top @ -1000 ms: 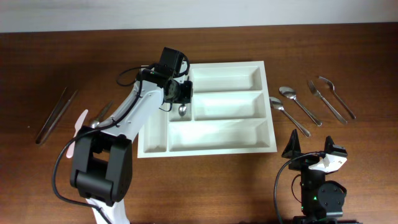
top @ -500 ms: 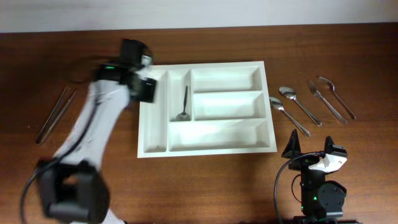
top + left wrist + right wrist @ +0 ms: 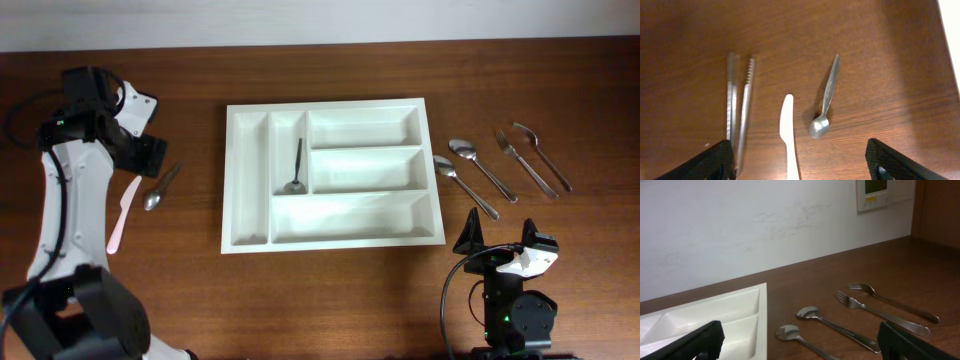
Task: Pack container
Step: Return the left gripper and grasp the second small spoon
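The white container (image 3: 330, 246) lies in the middle of the table, with a metal spoon (image 3: 296, 168) in its second narrow compartment. My left gripper (image 3: 143, 152) hovers open and empty over the table left of the container. Below it in the left wrist view lie a small spoon (image 3: 826, 102), a white plastic knife (image 3: 788, 132) and two metal chopsticks (image 3: 738, 112); the left gripper (image 3: 800, 164) holds nothing. My right gripper (image 3: 500, 240) rests open near the front right edge. It faces the container (image 3: 715, 305), two spoons (image 3: 832, 324) and two forks (image 3: 882, 312).
Right of the container lie two spoons (image 3: 478, 166) and two forks (image 3: 520, 162), side by side. The small spoon (image 3: 160, 187) and the white knife (image 3: 124, 208) lie left of it. A pale wall runs along the back edge of the table.
My left arm swung from over the narrow compartment out to the far left, leaving the spoon in the container, and its jaws opened wider. The right arm stayed still.
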You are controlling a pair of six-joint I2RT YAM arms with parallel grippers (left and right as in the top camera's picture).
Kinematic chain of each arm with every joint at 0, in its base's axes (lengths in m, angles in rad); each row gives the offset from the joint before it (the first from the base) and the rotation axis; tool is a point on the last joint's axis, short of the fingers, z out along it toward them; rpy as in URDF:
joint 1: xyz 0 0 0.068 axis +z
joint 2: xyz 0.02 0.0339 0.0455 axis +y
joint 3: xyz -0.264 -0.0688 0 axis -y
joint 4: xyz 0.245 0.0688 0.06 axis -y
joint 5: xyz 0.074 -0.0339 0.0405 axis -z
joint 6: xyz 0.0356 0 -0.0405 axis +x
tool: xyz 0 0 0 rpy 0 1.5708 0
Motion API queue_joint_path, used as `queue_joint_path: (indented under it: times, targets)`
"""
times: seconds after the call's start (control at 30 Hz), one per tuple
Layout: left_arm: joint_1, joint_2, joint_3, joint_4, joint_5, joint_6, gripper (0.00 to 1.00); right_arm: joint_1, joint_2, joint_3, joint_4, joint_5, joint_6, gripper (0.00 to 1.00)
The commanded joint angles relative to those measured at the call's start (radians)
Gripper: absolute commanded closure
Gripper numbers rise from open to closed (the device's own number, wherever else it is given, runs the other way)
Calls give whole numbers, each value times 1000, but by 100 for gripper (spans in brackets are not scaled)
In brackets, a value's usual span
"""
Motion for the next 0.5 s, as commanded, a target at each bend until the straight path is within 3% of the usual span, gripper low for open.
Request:
queue_joint_path:
  times: [0.0, 0.47]
  targets:
    - [21, 69, -14, 6, 162, 151, 13, 2, -8, -5, 3, 16, -10, 1]
    - [19, 318, -14, 60, 145, 176, 16, 2, -8, -5, 3, 16, -10, 1]
